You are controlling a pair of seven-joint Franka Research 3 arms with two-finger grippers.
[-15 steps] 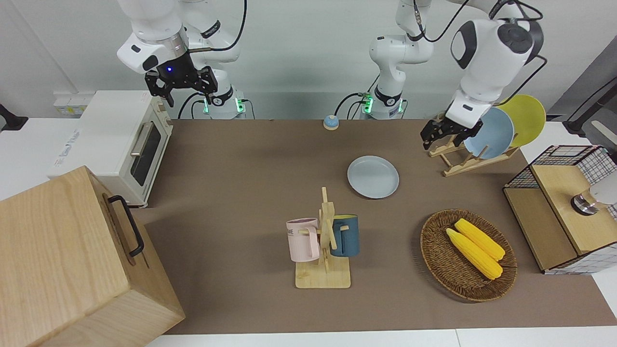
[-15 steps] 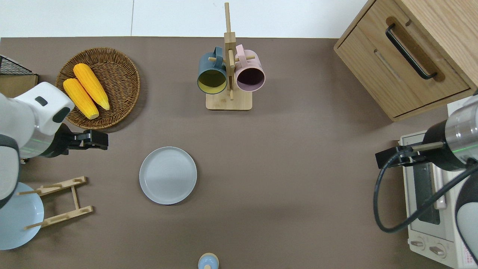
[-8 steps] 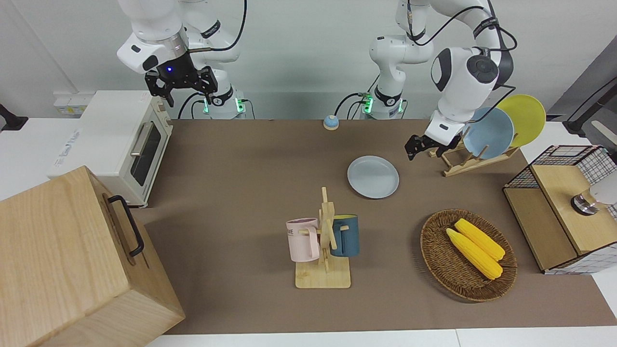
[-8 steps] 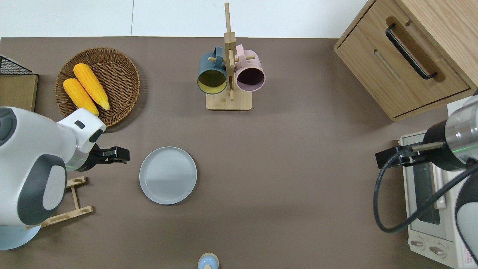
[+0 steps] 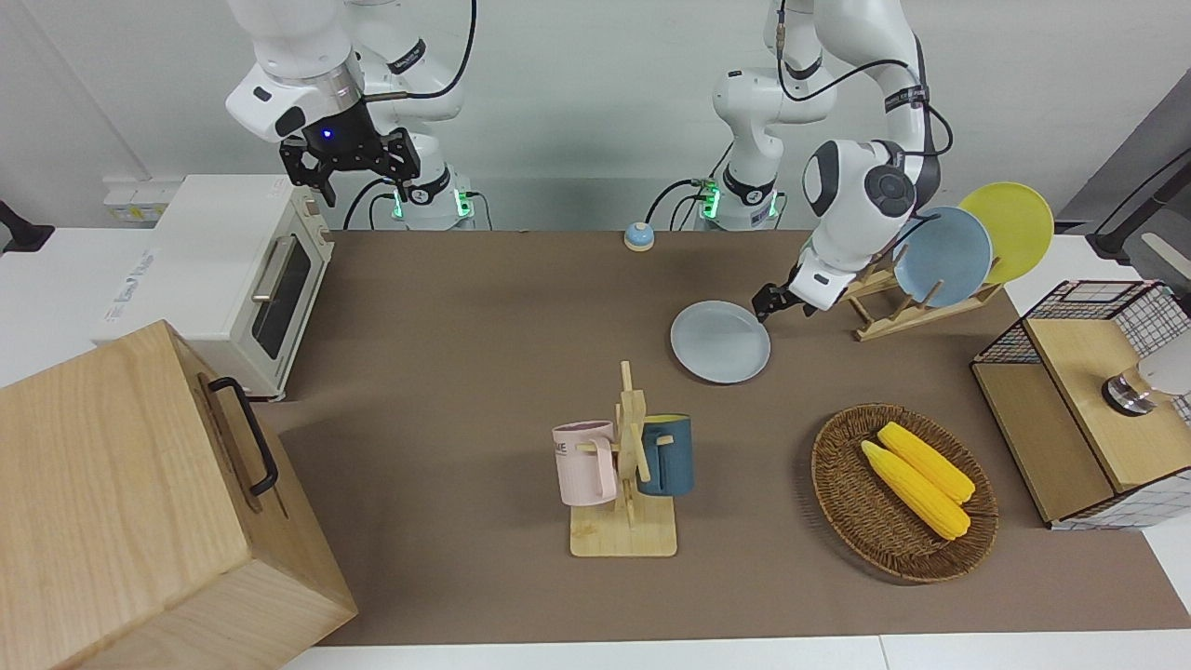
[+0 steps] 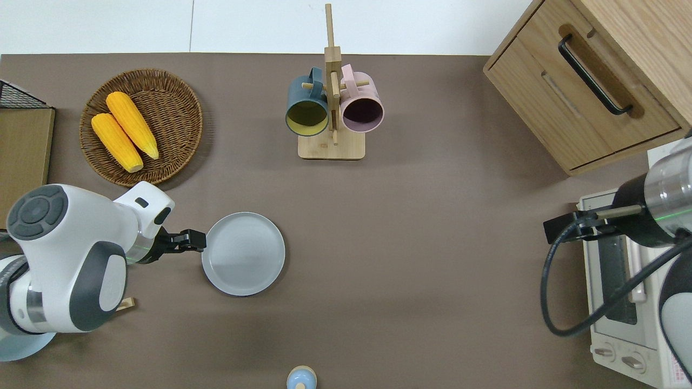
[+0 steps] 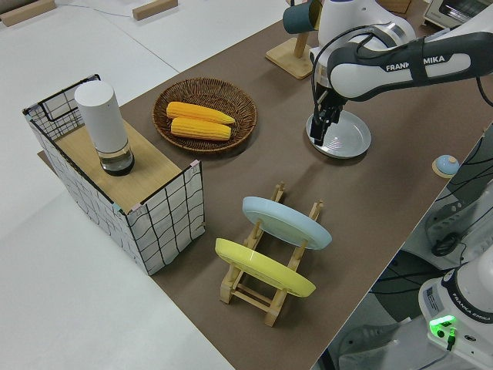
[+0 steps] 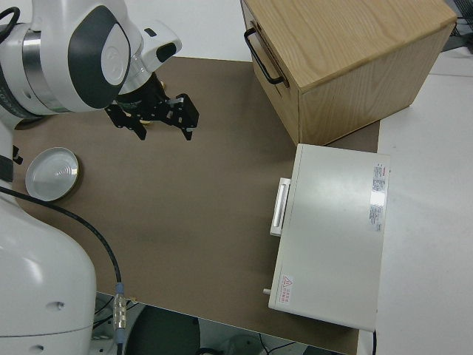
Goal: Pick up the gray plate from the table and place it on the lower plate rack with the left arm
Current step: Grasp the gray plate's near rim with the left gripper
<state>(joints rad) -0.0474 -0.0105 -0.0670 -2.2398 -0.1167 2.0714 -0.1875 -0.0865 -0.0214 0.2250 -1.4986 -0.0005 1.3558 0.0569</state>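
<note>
Since a second ago the left pincer (image 6: 195, 248) has been travelling from up by the plate rack toward the gray plate (image 6: 243, 253), and it is now still coming down near the plate's rim on the side facing the left arm's end of the desk (image 6: 432, 243); the plate itself has not shifted. In the overhead view the pincer's black tip is meeting the rim, though it is still above it and not actually touching; whether its fingers are spread or closed cannot be told. The gray plate is lying flat on the brown mat about midway across the desk's depth, well apart from every edge and somewhat toward the left arm's end. The lower plate rack (image 5: 893, 312) is standing near the desk's edge at the left arm's end, close to the edge where the robots stand, and it is carrying a blue plate (image 5: 944, 256) and a yellow plate (image 5: 1014, 228) leaning in its slots. The basket, holding two corn cobs (image 6: 124, 131), is resting toward the desk's edge farthest from the robots, at the left arm's end. A wooden mug stand (image 6: 331, 108) with a dark blue mug (image 6: 306, 108) and a pink mug (image 6: 362, 107) is standing near the middle of that same farthest edge. The right arm is parked, its right pincer (image 5: 349, 177) hanging with fingers spread apart.
</note>
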